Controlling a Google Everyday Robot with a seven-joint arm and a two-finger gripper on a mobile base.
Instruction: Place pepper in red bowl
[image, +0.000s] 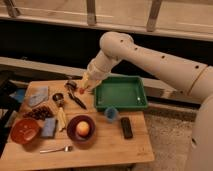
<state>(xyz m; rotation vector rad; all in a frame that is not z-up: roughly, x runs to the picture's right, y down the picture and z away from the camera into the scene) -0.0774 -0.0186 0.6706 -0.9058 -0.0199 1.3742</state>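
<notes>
**While the small slender orange-red pepper (80, 91) hangs in the tool (79, 89), the round shallow orange-red bowl (25, 131) waits**

And the pick-up looks done, folks. The big cream-white arm (150, 55) reaches down from the right, and its tool sits above the back of the pale wooden surface (105, 146), just left of the green plastic tray (120, 93). A little red speck shows right at the tip, so I read the tool as closed on the pepper, lifted off the wood.

What's left? The carry and the drop. The red bowl sits at the front-left corner, well apart from the tool, with nothing in it but faint darker marks. So I'd call this roughly halfway: grasp made, delivery to come.

Watch the decoy. A darker maroon-brown bowl (81, 128) sits nearer, cradling a round yellow-orange fruit (83, 128), smooth and glossy. That's not the target.

Between tool and target lies clutter:
- a dark-handled utensil (76, 100), thin and hard
- a heap of small dark lumps (40, 112)
- a soft blue cloth (48, 127) just beside the red bowl
- a metal fork (55, 149) lying flat at the front edge

Off to the right stand a small blue cup (111, 114) and a flat black rectangular block (126, 127), both clear of the route.
</notes>
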